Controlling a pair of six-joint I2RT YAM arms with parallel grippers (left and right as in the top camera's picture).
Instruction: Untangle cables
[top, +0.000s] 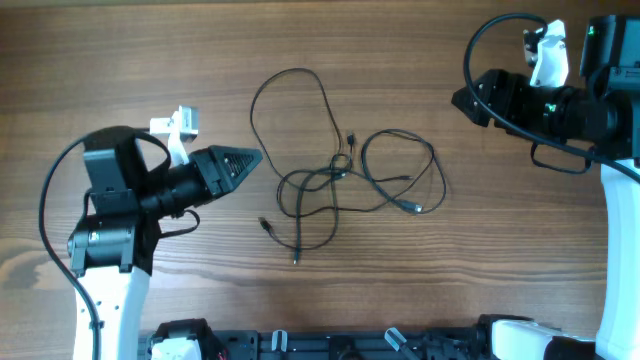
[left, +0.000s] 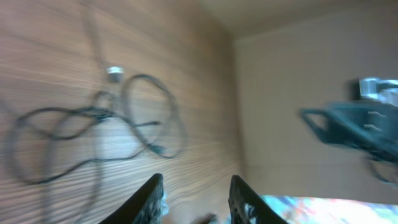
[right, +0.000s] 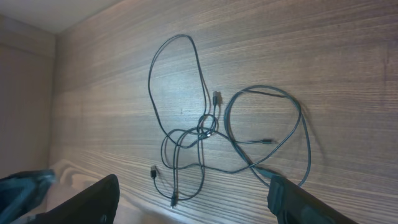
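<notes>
The cables (right: 205, 129) lie loose on the table (top: 150, 60), all meeting at one small knot (top: 338, 172) where the strands cross and twist. From the knot a tall narrow loop runs toward the far edge, a rounder loop spreads out toward the right arm's side, and slacker loops sag toward the near edge. The cords are thin, black and limp. Their small plugs (top: 265, 225) lie free at the ends, spread around the knot rather than buried in it, so I'd judge that the ends could be drawn out one at a time.

Neither arm touches anything. The left gripper (left: 196, 202) hangs off to the left of the knot, pointed out over the tall loop. Its fingers are parted and nothing is between them, which looks like a line-up for a first pick. The right gripper (right: 193, 183) sits well away from the knot, high on the right. Its jaws are spread wide and empty, and its camera takes in the whole tangle, probably so it can choose a strand.
</notes>
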